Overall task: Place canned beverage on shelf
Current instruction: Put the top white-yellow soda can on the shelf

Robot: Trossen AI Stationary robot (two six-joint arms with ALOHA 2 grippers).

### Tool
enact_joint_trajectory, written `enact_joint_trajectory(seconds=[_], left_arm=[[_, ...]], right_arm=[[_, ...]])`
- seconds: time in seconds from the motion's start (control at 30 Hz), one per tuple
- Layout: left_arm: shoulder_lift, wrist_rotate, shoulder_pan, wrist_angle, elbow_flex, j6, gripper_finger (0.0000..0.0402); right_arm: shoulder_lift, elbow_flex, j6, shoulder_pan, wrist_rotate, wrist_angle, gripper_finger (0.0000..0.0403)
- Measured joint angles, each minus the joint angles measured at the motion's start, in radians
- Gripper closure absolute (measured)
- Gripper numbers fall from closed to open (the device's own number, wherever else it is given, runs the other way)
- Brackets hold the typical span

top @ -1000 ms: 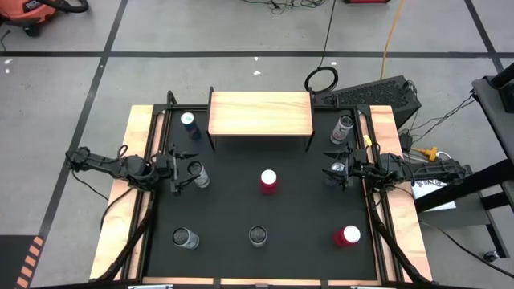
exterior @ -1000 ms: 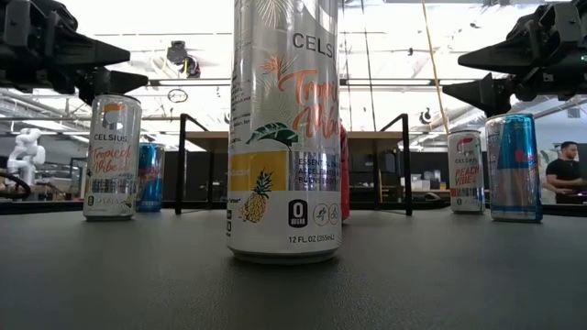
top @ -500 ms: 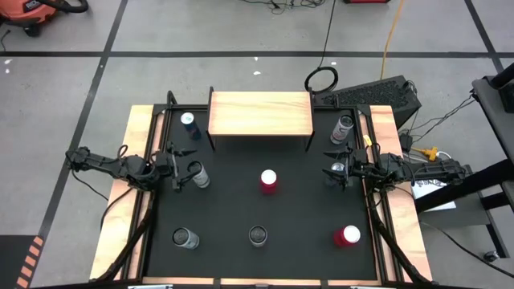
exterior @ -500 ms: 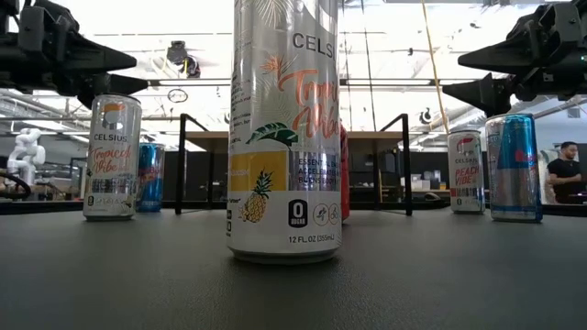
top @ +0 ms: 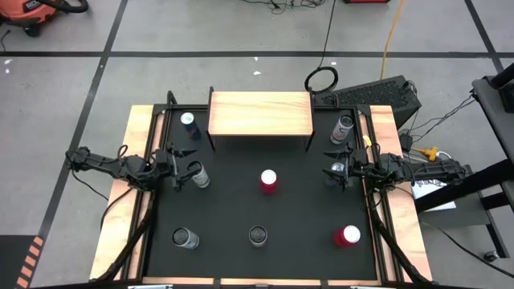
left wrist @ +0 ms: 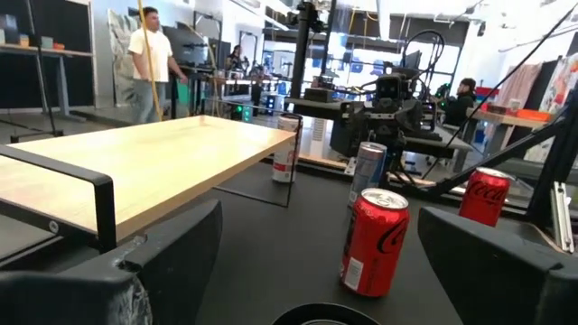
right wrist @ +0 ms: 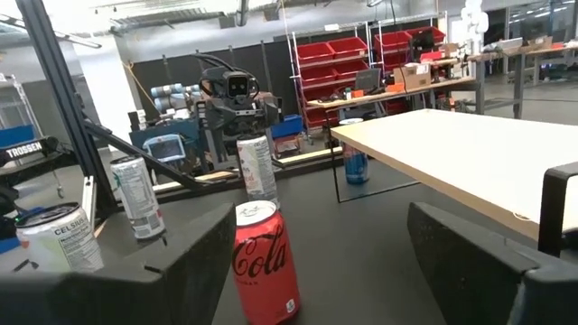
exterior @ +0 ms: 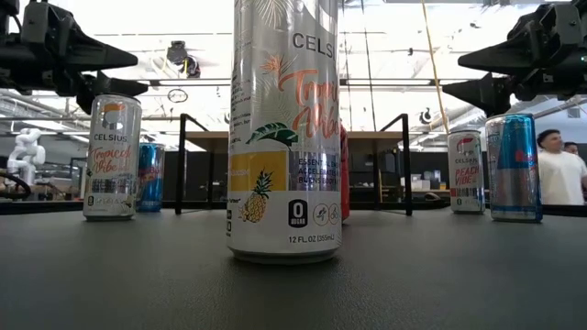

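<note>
Shelf (top: 260, 113): pale wood board, thin black legs, bare top.
Long axis: runs left-right, along the mat's far edge.
Left gripper (top: 186, 172): wide open, empty, beside a silver can (top: 200, 177).
Right gripper (top: 333, 172): open, empty.

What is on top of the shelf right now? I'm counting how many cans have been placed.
Nothing: the shelf top is bare wood in the high view and both wrist views. The floor under the board is hidden from above.

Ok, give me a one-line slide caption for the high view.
Eight cans stand on the black mat, shelf bare, both arms waiting at the sides.
</note>
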Motion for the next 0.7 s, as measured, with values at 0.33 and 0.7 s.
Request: enact_joint_trajectory(seconds=[0.33,0.7], left_arm=[[0.001,0.070,0.000,-0.020,0.000,0.000,0.0026],[0.067,0.077,0.000,-0.023,0.000,0.006,0.0026]], right_arm=[[0.000,0.000,0.010,0.000,0.000,0.000,0.0095],[0.000,0.000,0.010,0.000,0.000,0.003,0.0095]])
